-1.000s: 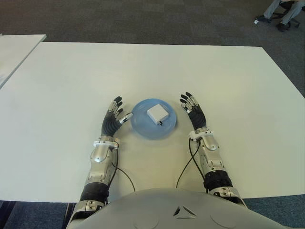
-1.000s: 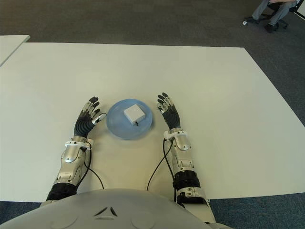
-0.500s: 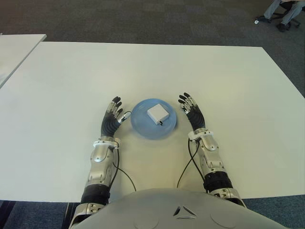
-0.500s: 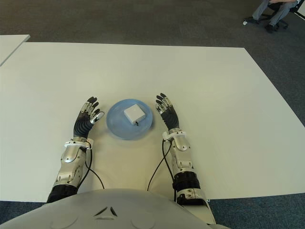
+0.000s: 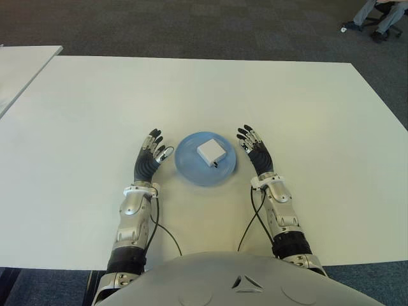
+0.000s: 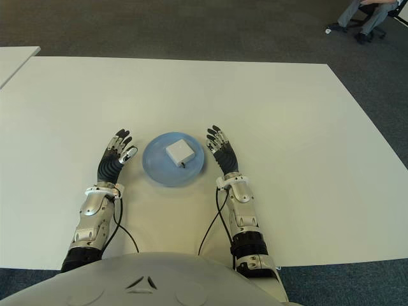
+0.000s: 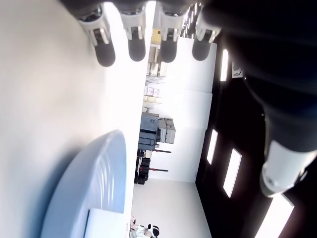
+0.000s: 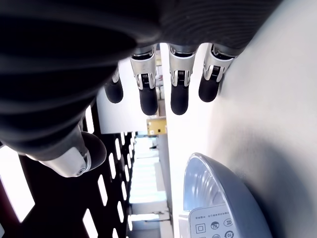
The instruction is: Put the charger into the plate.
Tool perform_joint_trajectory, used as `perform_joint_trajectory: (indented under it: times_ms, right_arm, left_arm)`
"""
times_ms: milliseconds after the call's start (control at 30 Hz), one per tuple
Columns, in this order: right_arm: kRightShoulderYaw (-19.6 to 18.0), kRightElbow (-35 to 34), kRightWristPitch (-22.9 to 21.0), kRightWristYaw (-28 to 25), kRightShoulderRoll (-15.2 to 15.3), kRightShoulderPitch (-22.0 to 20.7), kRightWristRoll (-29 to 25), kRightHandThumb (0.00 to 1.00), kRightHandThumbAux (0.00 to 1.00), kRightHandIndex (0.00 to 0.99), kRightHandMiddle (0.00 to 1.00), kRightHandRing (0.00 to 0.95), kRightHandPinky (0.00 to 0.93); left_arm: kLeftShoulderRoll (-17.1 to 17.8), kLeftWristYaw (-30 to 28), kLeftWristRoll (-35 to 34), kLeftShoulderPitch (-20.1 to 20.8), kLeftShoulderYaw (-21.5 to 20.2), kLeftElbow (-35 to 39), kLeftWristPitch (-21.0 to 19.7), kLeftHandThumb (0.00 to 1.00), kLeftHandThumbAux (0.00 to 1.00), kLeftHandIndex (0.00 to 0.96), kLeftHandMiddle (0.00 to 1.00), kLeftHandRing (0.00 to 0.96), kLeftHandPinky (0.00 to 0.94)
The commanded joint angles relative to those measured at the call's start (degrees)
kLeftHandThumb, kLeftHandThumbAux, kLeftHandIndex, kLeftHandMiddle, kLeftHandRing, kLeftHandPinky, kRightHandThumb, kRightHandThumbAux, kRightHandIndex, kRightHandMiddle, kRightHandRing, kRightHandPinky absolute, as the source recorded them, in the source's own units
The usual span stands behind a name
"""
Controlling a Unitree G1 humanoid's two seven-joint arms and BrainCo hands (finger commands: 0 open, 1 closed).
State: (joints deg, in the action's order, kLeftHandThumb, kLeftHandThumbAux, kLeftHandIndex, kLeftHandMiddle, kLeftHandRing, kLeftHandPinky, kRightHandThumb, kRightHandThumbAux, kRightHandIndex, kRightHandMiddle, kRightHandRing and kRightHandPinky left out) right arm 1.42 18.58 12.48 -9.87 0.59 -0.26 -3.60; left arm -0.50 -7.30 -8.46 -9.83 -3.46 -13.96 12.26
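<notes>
Charger (image 5: 210, 152) sits in the plate (image 5: 188, 166), white block, roughly centred, a bit toward the far side. Plate is blue, round, on the white tabletop (image 5: 204, 89) right in front of me.

My left hand (image 5: 149, 159) is just beside the plate on its left, palm facing the plate, fingers (image 7: 104, 48) straight and spread, holding nothing. Thumb tip points toward the plate rim, close to it but apart. Wrist view shows the plate edge beside the hand with the gap between.

My right hand (image 5: 256, 150) is just beside the plate on its right, fingers (image 8: 179, 96) extended and loosely spread, thumb out to the side, nothing in it. Its wrist view shows the plate rim and a corner of the charger with printed marks on it, clear of the fingers.

Both hands flank the plate at about the same level, neither touching plate or charger. Can't tell whether the hands touch the tabletop.

Second tabletop (image 5: 19, 67) at far left; a person's legs (image 5: 376, 13) at a chair on the carpet, far right corner.
</notes>
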Motion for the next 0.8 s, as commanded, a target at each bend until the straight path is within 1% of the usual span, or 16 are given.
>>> perform_joint_trajectory:
  times_ms: [33, 400, 800]
  right_arm:
    - [0.6, 0.6, -1.9, 0.1, -0.1, 1.3, 0.5, 0.0, 0.568, 0.031, 0.143, 0.116, 0.047]
    - [0.9, 1.0, -1.8, -0.1, -0.1, 1.2, 0.3, 0.0, 0.56, 0.022, 0.141, 0.114, 0.051]
    - [1.0, 1.4, -1.8, -0.1, -0.5, 0.9, 0.0, 0.0, 0.57, 0.022, 0.142, 0.118, 0.06]
  left_arm:
    - [0.2, -0.6, -0.5, -1.7, 0.2, -2.5, -5.5, 0.049, 0.63, 0.024, 0.083, 0.079, 0.107]
    - [0.8, -0.9, -0.7, -0.8, 0.1, -3.1, -6.2, 0.032, 0.62, 0.018, 0.077, 0.071, 0.092]
    - [2.0, -0.8, -0.2, 1.6, -0.3, -5.5, -6.1, 0.003, 0.621, 0.012, 0.065, 0.061, 0.084]
